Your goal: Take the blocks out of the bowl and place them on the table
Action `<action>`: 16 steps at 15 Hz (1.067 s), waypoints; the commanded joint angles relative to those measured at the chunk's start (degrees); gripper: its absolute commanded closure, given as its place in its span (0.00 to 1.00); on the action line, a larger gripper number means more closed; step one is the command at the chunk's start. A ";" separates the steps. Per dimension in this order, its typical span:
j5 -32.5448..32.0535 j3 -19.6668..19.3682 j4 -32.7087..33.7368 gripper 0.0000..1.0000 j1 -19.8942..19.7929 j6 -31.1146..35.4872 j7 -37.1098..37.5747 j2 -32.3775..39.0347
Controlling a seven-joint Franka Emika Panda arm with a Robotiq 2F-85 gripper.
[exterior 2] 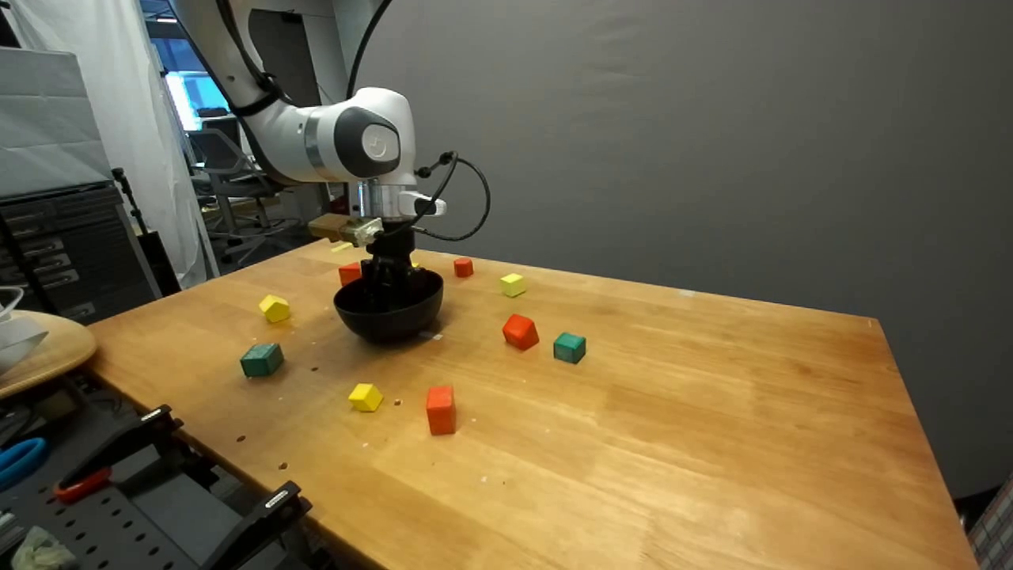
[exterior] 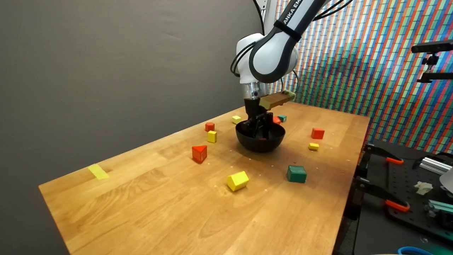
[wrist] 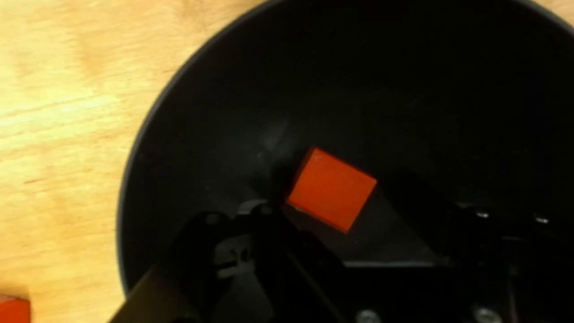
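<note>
The black bowl (exterior: 260, 144) stands upright on the wood-grain table (exterior: 159, 212); it also shows in an exterior view (exterior 2: 389, 323). A red-orange block (wrist: 332, 190) lies inside the bowl, on its bottom. My gripper (wrist: 352, 211) points down into the bowl. Its two dark fingers stand apart on either side of that block, and it looks open, with the block nearer the left finger. In both exterior views the rim and the dark fingers hide most of the bowl's inside. The fingertips are hard to make out against the black bowl.
Several blocks lie on the table around the bowl: a red triangular one (exterior: 199, 154), a yellow one (exterior: 238, 181), a green one (exterior: 296, 174), a red one (exterior 2: 441, 410) and a green one (exterior 2: 570, 347). A flat pale-yellow scrap (exterior: 98, 171) lies near the table's edge.
</note>
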 commanded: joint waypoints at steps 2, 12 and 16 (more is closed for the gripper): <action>0.76 -0.39 -0.20 0.73 0.16 0.19 1.75 -1.88; 2.24 -4.98 -4.49 0.84 -5.04 8.25 4.69 -19.25; 1.96 -7.61 0.10 0.83 -6.64 13.25 10.71 -14.40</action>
